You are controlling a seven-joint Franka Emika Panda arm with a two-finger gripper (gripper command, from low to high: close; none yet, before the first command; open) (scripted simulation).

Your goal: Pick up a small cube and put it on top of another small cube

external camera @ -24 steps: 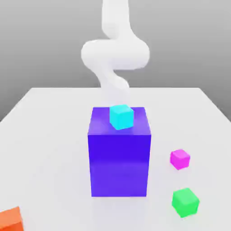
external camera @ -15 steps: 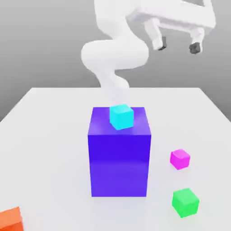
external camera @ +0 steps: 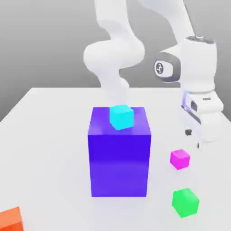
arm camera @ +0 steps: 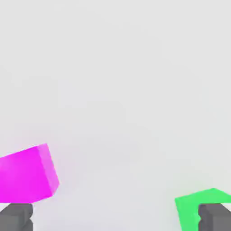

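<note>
- Magenta small cube (external camera: 180, 159) sits on the white table (external camera: 49, 135), at the exterior view's right of the tall blue block (external camera: 119, 153), apart from the green cube (external camera: 185, 202).
- Gripper (arm camera: 115, 217) is empty, fingers (arm camera: 16, 216) spread wide, near the magenta cube but not over it.
- We'd centre on it, square the jaws to its flat faces, then descend.
- All solids are matte, sharp-edged; a cyan cube (external camera: 121, 116) tops the blue block.
</note>
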